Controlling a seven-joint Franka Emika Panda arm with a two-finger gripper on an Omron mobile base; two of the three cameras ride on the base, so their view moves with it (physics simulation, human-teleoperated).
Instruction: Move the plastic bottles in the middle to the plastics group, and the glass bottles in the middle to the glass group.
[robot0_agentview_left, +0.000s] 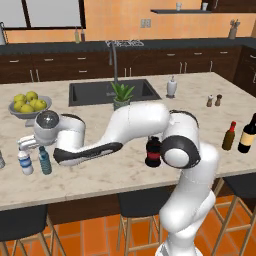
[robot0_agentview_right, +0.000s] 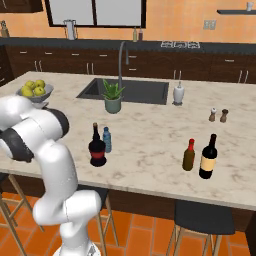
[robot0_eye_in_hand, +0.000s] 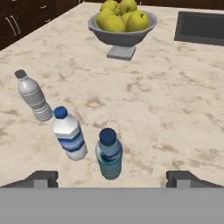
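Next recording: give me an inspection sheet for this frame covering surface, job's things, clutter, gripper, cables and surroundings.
Surface: beige marble island counter with sink.
Job's things: translucent-blue plastic bottle upright beside white-labelled water bottle; second blue bottle mid-counter by near-black red-banded glass bottle; slim brown red-capped bottle and pale-labelled wine bottle at right.
Clutter: grey-capped clear bottle, lemon bowl, potted plant, soap dispenser, two shakers.
Gripper: open, empty.
Cables: nothing seen.
Surroundings: dark cabinets, stools.

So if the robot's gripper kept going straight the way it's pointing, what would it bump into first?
Probably the small blue water bottle. It stands between the two open fingers, just ahead of the gripper. The white-labelled bottle sits slightly to one side. Depth is hard to judge here.
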